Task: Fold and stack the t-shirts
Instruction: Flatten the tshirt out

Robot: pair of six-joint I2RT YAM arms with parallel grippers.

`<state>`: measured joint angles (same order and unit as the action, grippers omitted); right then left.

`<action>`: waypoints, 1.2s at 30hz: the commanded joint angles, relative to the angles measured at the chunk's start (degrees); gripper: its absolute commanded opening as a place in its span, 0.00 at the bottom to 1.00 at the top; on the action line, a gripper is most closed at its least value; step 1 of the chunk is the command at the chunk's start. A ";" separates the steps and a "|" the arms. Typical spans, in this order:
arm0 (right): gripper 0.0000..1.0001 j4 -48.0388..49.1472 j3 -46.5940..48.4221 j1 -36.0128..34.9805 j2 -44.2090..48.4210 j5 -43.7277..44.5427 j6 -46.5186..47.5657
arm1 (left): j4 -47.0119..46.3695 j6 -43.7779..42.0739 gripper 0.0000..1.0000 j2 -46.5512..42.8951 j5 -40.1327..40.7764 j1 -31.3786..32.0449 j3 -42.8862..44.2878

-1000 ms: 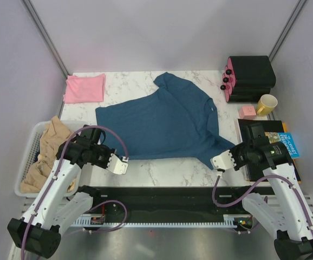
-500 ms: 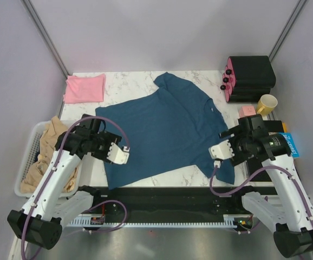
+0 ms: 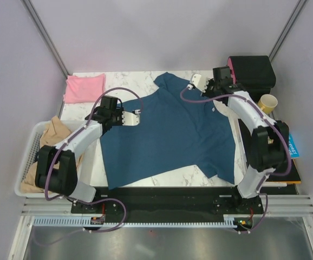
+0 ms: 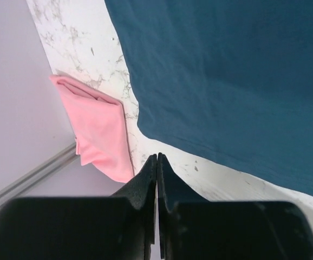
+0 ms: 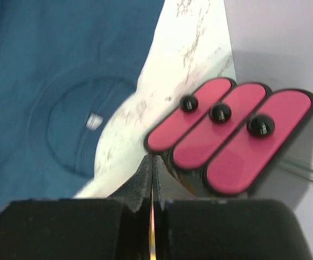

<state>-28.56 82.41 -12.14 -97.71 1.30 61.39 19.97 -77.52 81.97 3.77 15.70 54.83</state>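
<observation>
- The left gripper [image 3: 132, 118] is clenched, its fingers [image 4: 149, 172] pressed together with nothing seen between them. It hangs over the left edge of the teal-blue t-shirt [image 3: 173, 130].
- The right gripper [image 3: 195, 82] is likewise clenched and empty. It is above the far part of the shirt near the collar, with the black box with pink lids [image 5: 232, 141] just beyond.
- The teal-blue t-shirt lies spread flat and unfolded across the middle of the marble table [image 3: 145, 78].
- The pink t-shirt [image 3: 84, 88] sits folded at the far left corner, well apart.
- Judged from this, one shirt is done. The teal one is yet to be folded, and the stacking remains.
</observation>
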 commanded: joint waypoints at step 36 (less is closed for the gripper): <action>0.00 -1.50 48.35 -0.96 -52.40 6.85 -12.52 | -4.59 2.81 0.02 27.63 16.62 -0.50 26.56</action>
<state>-30.83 126.43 -13.30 -145.88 2.94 47.66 15.70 -75.05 109.78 18.37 15.33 78.46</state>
